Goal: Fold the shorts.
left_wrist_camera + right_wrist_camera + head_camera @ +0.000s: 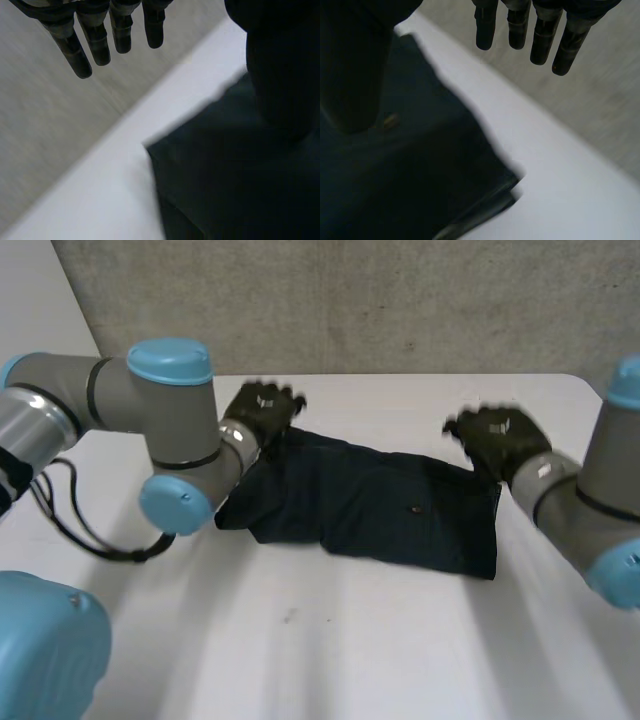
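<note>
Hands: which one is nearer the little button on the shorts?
The right hand: the button sits on its half of the shorts. The left hand is at the other end.

Left hand [95,40], fingers straight, seemingly clear of shorts [240,165] corner.

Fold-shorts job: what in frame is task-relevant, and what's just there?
In the job: dark shorts; left hand and right hand, fingers straight, by its far corners.
Just there: white table; grey wall.
</note>
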Robot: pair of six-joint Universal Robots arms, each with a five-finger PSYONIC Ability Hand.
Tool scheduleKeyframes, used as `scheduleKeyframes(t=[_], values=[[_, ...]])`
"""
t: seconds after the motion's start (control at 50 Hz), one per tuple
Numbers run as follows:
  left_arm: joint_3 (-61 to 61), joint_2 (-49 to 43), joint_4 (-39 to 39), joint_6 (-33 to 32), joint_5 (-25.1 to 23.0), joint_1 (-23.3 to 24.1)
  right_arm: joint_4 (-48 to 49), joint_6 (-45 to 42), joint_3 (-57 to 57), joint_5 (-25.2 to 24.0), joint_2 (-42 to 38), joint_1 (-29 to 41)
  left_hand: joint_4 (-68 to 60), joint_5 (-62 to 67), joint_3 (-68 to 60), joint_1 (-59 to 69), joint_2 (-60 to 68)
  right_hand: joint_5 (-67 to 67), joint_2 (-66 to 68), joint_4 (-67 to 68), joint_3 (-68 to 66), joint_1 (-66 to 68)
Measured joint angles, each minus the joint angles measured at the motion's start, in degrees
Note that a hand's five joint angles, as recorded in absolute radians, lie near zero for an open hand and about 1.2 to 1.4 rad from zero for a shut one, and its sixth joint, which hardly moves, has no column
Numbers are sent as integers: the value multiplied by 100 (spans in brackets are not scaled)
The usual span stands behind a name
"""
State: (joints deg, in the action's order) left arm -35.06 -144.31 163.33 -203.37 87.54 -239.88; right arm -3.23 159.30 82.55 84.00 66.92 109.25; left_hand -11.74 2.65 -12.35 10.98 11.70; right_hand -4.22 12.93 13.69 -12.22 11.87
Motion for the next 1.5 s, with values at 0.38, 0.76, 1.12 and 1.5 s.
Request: scheduleKeyframes(t=[0.38, 0.76, 1.12, 1.5], values=[[-700, -302, 985, -458, 293, -374, 1196, 113, 1922, -324, 9, -354, -15, 4, -11, 22, 12, 0, 5, 0, -10, 0], [-649, -411, 1772, -2008, 351, -416, 2012, -431, 1848, 88, -442, -362, -1, 0, 0, 0, 0, -2834, 3256, 3149, -3301, 2375], [-1873, 1382, 1140, -353, -41, -429, 1618, -1263, 1563, 22, 182, -1055, -1, -1, 0, 0, 0, -4965, 5303, 5457, -5527, 3879], [-3477, 2600, 1409, -255, -50, -598, -54, -3128, -1123, -512, -407, 156, -1, 0, 0, 0, -1, -5057, 5442, 5461, -5528, 4208]])
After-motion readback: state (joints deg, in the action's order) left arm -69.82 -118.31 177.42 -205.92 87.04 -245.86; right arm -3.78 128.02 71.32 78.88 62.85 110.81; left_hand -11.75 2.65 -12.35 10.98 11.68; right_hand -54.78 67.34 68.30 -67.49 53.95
